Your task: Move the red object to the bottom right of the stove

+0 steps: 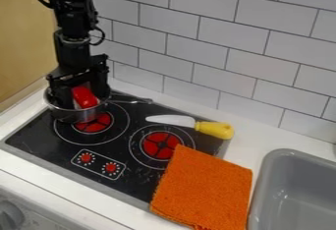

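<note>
In the camera view, the black robot arm comes down from the upper left of the frame; its gripper is at the metal saucepan, left of centre, with its lower part within the rim; I cannot tell whether it has hold of the red object or is merely around it; that red object is at the mouth of the saucepan, tilted, with a pale patch just below it; the saucepan is at the upper left part of the black stove, overlapping the left red burner, its handle pointing right.

Near the middle of the frame, a knife lies with its pale blade to the left and yellow handle to the right, above the right red burner; an orange cloth covers the stove's lower right corner and part of the white counter; a grey sink is at the lower right; white tiles line the wall behind.
</note>
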Robot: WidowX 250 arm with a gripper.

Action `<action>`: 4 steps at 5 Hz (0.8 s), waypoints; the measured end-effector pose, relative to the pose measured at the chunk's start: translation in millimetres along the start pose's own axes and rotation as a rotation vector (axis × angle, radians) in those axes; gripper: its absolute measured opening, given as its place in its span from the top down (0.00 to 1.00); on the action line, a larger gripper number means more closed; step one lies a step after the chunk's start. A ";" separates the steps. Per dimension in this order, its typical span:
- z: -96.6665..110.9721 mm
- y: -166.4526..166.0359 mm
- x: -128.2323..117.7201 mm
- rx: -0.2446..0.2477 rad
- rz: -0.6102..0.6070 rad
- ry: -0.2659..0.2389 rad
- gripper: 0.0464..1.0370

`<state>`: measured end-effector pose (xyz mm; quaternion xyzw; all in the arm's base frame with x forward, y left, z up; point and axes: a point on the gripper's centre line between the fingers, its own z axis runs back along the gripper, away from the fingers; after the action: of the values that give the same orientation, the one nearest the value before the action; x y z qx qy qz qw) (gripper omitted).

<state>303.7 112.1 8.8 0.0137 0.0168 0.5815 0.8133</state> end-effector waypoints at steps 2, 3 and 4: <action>-0.3 0.8 0.6 0.000 0.003 0.000 0.50; -0.3 2.8 -0.4 0.012 0.001 0.007 0.50; 13.1 -0.1 2.5 -0.006 0.001 -0.010 0.50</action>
<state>305.1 114.4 21.9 0.0142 0.0111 0.5820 0.8130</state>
